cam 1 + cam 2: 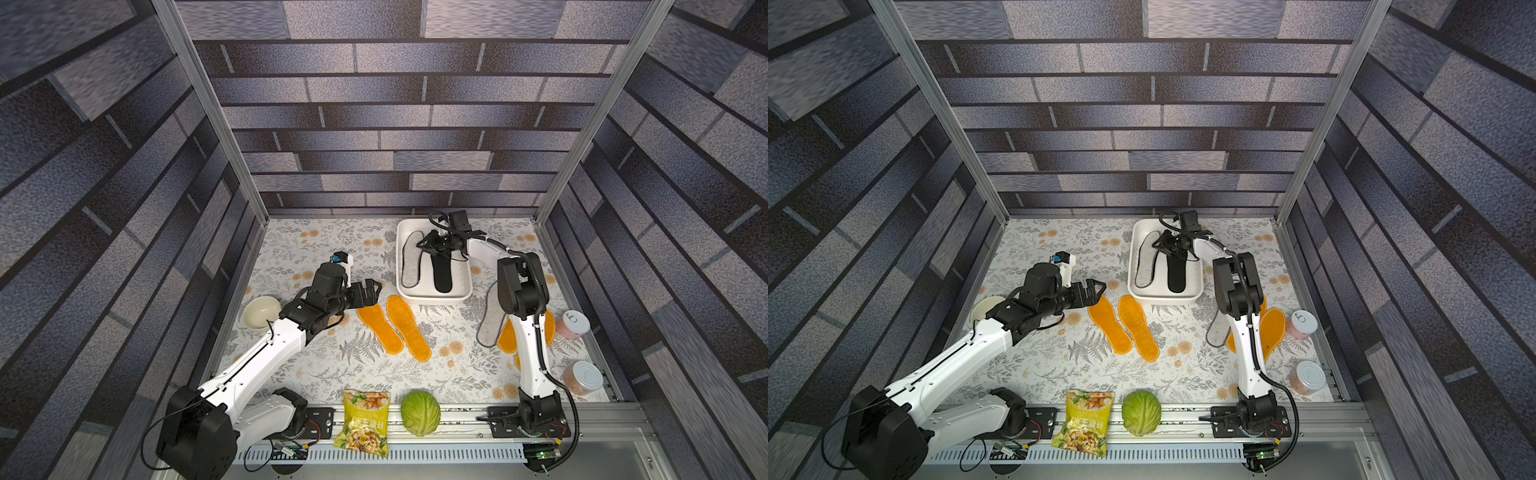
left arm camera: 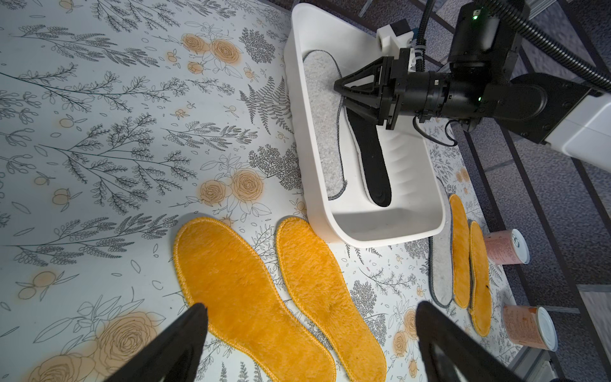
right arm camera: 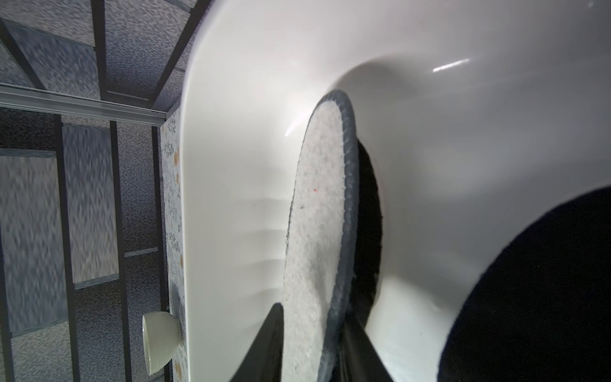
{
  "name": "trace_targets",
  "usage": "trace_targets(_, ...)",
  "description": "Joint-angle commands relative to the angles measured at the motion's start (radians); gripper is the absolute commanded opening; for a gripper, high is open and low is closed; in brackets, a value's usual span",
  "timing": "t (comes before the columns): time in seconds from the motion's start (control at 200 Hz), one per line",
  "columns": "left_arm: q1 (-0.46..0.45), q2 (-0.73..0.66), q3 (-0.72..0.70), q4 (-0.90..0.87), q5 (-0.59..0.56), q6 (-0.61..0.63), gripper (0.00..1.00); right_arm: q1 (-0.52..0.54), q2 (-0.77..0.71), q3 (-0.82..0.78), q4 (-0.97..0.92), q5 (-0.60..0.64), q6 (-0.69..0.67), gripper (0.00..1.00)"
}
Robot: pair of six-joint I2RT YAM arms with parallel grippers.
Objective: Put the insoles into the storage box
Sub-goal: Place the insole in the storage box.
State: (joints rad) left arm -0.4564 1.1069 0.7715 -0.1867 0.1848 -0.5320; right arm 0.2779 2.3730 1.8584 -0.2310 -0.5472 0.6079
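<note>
Two insoles [image 2: 370, 155] in storage box [image 2: 380, 238], right gripper [image 2: 341, 93] astride grey insole [image 2: 322, 125] edge

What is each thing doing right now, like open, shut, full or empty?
Storage box: holds insoles, not full.
Grey insole: inside the box, by its wall.
Black insole: lying inside the box.
Right gripper: partly open above the grey insole.
Left gripper: wide open, empty.
Middle orange insoles: flat on the table.
Cream bowl: upright, empty.
Cans: lids on.
Cabbage: whole.
</note>
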Motion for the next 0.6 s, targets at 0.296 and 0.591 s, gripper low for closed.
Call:
trace_targets(0.296,0.007,-0.009,-0.014,0.007,0.018,-0.008,1.0,-0.006,-0.038,0.033,-0.117,0.054,-0.062,0.52)
trace_targets(0.591,0.009,-0.016,-0.016,0.001,0.016,-0.008,1.0,-0.007,-0.05,0.05,-0.155,0.053,-0.086,0.63)
